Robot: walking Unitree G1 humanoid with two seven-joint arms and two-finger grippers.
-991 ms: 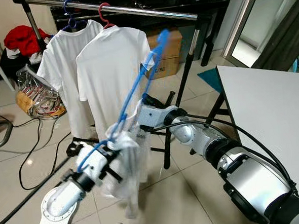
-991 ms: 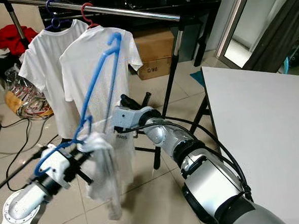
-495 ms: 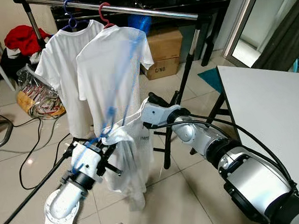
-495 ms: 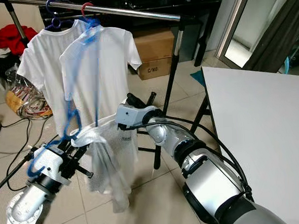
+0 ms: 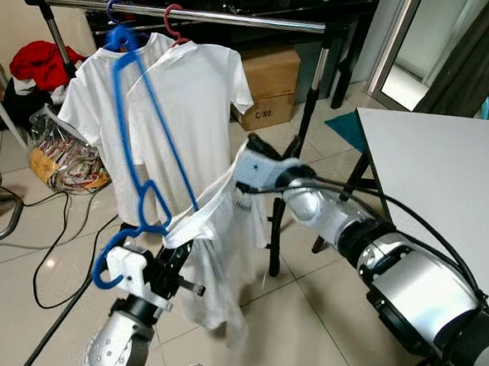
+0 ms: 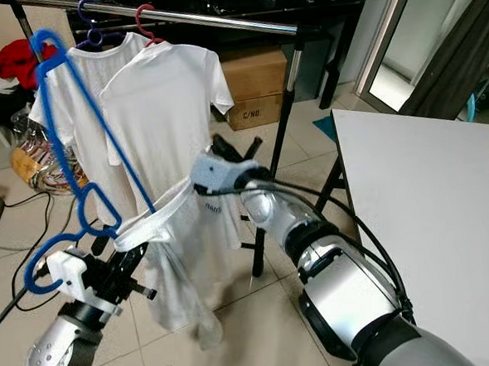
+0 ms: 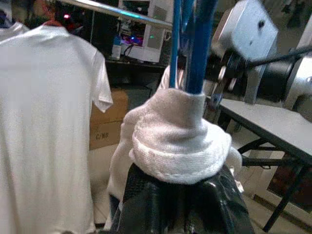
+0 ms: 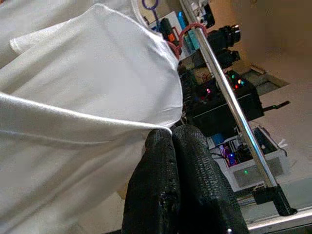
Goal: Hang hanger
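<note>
My left gripper is low in front of me, shut on a blue hanger and a bunched part of a white shirt. The hanger stands nearly upright, with one end up near the clothes rail and its hook sticking out low on the left. My right gripper is higher and to the right, shut on the shirt's collar, so the cloth stretches between the two grippers and the rest hangs down. In the left wrist view the blue hanger rises out of the white fabric.
Two white T-shirts hang on the rail, one from a red hanger and one from a purple hanger. The rack's post stands behind my right arm. A white table is at the right. A cardboard box, a full bag and floor cables lie around.
The blue hanger has swung left, its upper end going from beside the right-hand shirt to the left one. My right gripper has risen, pulling the shirt taut.
</note>
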